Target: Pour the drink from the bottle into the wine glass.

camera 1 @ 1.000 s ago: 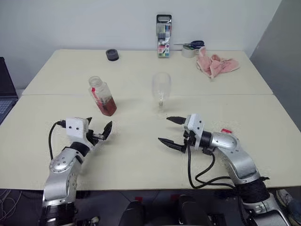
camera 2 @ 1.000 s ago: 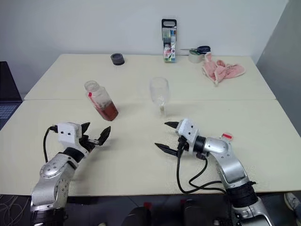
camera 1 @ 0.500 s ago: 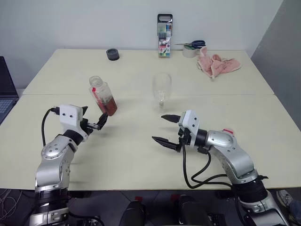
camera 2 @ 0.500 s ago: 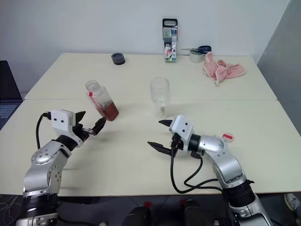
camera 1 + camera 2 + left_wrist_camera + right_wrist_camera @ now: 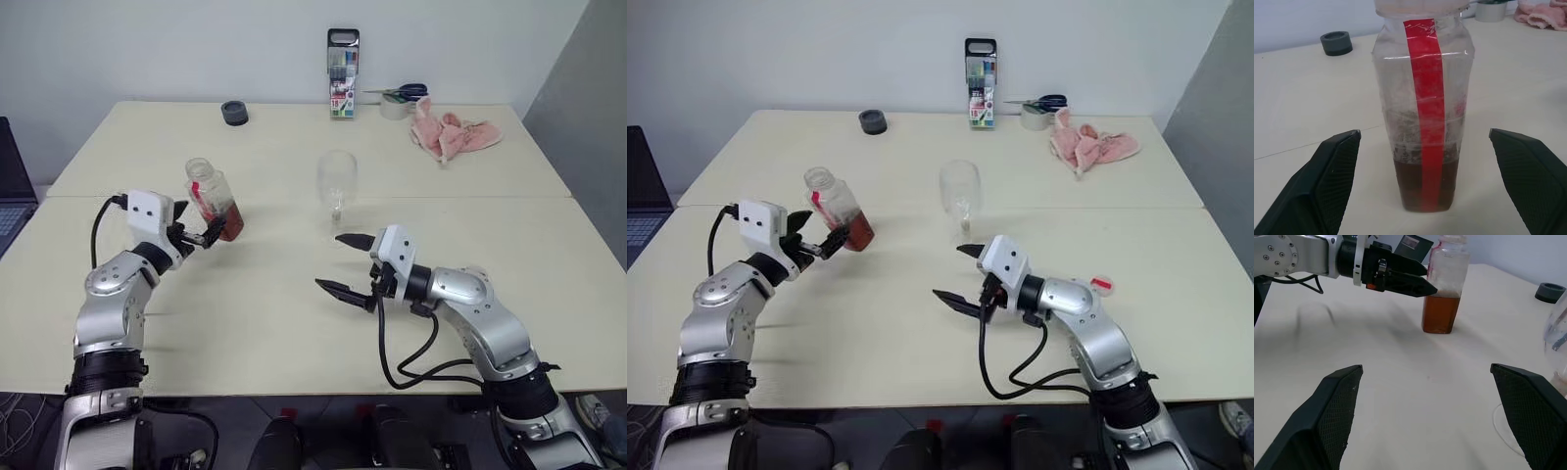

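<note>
Bottle between wide left claw

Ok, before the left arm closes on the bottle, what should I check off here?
1. Left gripper jaws open: ok.
2. Bottle centred between the jaws: ok.
3. Bottle upright on the table: ok.
4. Cap off the bottle: cannot tell.
5. Wine glass upright, apart from the bottle: ok.
6. Right gripper open, short of the glass: ok.

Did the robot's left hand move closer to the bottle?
Yes. The left gripper rose up the table toward the bottle, fingers open on either side of it.
</note>
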